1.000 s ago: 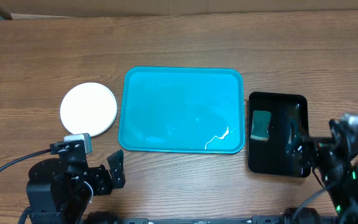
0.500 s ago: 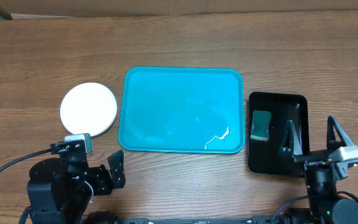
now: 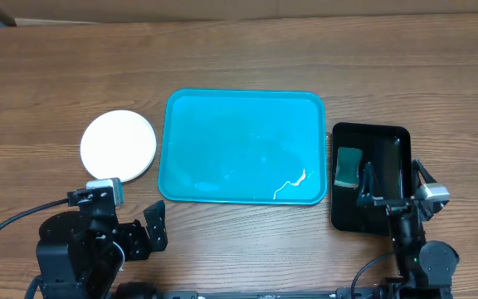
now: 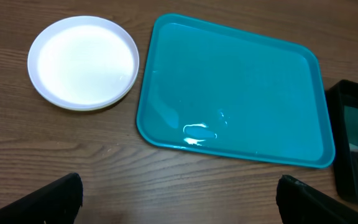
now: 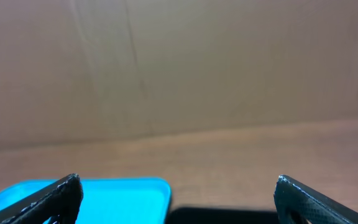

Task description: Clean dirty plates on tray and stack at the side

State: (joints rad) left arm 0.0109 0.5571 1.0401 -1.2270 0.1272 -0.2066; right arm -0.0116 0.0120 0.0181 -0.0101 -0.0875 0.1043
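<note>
Overhead: one plate centre-left, beside bare tray. Left gripper, right gripper agape, empty. Task looks under way; right arm coming down near the sponge.

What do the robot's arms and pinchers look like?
Both arms are black and chunky. The left arm has a small silver-grey camera box on top and a black cable curling off to the side. The right arm has a silver box too. The left gripper and right gripper each have two flat black fingers with pointed tips.
</note>
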